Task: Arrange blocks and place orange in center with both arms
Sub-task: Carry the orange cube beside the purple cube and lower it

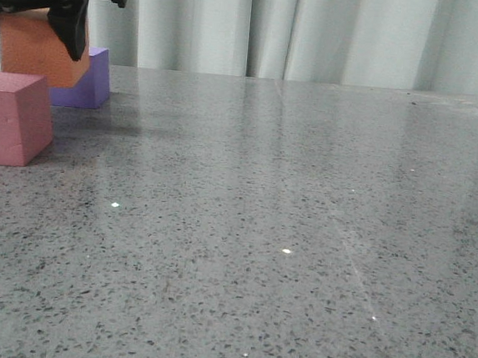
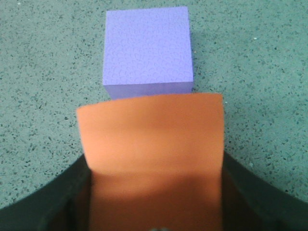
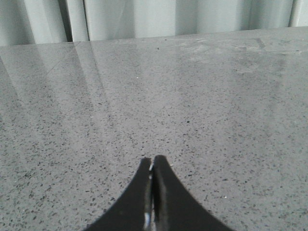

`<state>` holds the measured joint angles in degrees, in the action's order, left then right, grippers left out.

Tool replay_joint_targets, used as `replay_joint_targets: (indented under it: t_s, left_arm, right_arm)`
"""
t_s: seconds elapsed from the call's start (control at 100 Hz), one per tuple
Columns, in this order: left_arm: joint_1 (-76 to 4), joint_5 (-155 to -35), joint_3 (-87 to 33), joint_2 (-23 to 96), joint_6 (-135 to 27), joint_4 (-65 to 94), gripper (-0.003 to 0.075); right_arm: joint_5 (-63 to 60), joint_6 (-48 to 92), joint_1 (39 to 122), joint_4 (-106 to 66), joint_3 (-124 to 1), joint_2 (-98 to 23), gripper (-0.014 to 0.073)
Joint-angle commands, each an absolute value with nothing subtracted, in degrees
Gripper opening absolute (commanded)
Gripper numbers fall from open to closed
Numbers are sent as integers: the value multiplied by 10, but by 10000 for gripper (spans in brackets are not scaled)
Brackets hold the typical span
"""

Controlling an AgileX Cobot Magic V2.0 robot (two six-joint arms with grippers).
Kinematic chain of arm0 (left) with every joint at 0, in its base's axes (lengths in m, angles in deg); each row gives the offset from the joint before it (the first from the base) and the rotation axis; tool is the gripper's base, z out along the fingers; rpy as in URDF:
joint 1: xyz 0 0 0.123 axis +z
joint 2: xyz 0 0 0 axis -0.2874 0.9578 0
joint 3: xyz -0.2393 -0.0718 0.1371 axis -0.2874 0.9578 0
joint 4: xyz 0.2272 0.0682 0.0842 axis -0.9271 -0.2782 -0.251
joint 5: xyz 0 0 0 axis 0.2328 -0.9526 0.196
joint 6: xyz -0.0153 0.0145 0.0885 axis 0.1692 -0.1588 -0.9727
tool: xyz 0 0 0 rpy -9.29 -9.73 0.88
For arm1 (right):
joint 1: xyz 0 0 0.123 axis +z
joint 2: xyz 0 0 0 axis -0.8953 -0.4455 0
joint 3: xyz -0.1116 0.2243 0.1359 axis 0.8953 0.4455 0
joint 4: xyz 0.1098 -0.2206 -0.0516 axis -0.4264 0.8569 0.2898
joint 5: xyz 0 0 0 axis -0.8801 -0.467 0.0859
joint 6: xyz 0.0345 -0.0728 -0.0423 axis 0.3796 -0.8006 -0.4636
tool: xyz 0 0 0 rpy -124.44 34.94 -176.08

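1. The front view alone shows all three cubes at the table's [image 1: 301, 235] far left: the orange cube [image 1: 41, 49] is held off the surface by the left gripper [image 1: 36, 10], the purple cube [image 1: 87, 78] sits behind and below it, and the pink cube [image 1: 10, 117] rests nearer the camera.
2. The left wrist view looks straight down: the orange cube [image 2: 151, 159] is pinched between black fingers [image 2: 57, 202] on both sides, with the purple cube [image 2: 148, 48] just beyond it on the stone. The pink cube is out of this view.
3. Only the right wrist view shows the right gripper [image 3: 152, 166]: its pointed, curved tips are pressed together over bare table, holding nothing.
4. The purple cube's top has a pebbled, leathery grain; the table is polished grey speckled stone. Pale curtains [image 1: 319, 31] hang behind.
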<state>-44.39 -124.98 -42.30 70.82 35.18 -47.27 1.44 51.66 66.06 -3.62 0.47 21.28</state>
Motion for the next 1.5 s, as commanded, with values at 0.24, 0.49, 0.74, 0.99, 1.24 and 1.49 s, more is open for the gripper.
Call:
replay_joint_targets:
  t_s: [0.24,0.49,0.74,0.99,1.24,1.49]
  left_arm:
    - [-442,-1216,-435,716,352,-483,43]
    - [-441,-1216,-435,721,351,-487,43]
    - [-436,-1216,-433,721,351,-487,43]
    - [-435,-1210,-412,722,351,-487,43]
    - [-435,-1190,-397,722,351,-487,43]
    - [-435,-1180,-397,722,350,-491,83]
  right_arm:
    - [63,512,661,-33,-3,227,-67]
    - [63,512,661,-33,-3,227,-67]
    - [63,512,661,-33,-3,227,-67]
    - [63,512,661,-33,-3,227,-67]
    - [63,512,661,-33,-3,227,-67]
    - [63,512,661,-33,-3,227,-67]
